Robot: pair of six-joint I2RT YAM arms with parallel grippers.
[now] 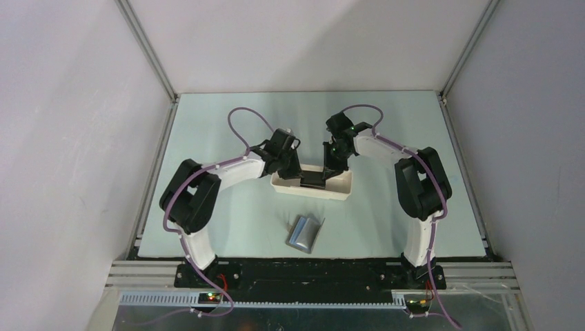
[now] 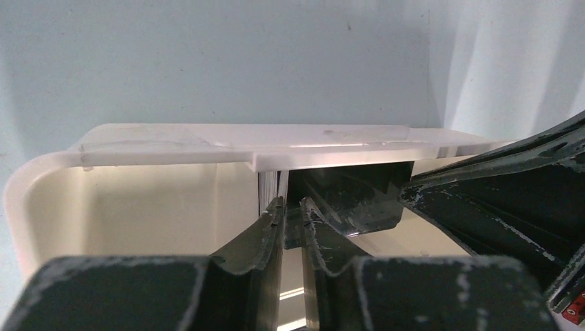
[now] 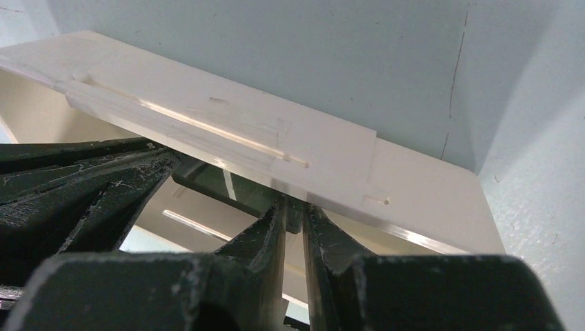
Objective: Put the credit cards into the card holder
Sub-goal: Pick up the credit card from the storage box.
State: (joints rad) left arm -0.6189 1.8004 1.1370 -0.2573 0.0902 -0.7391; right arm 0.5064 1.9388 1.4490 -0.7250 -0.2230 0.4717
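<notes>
cards: the credit cards [image 1: 314, 181], a dark flat lot lying low in the white tray [image 1: 345, 194], long axis along the tray's length.
cards vs claws: they sit between the two claws. one short end is at the tips of the left gripper [image 2: 291, 210], the other at the tips of the right gripper [image 3: 294, 207]. neither arm is nearer, both are right at them.
left claw: jaws drawn to a thin slit with a dark edge in the slit. can't tell if it truly pinches a card.
right claw: same picture, a narrow slit with something dark between the tips. grip not confirmed.
card holder [image 1: 303, 233]: lies open on the table [image 1: 207, 138], silvery inside up. it is behind both claws, toward the arm bases, and apart from the tray.
arm pose: elbows out wide, forearms converging, wrists tipped down into the tray from opposite ends, fingers aimed at each other.
next, my guess: the cards must clear the tray's near wall, then come back toward the bases to the holder.
risk, my guess: thin cards slipping from an edge pinch, or the two claws pulling against each other.
</notes>
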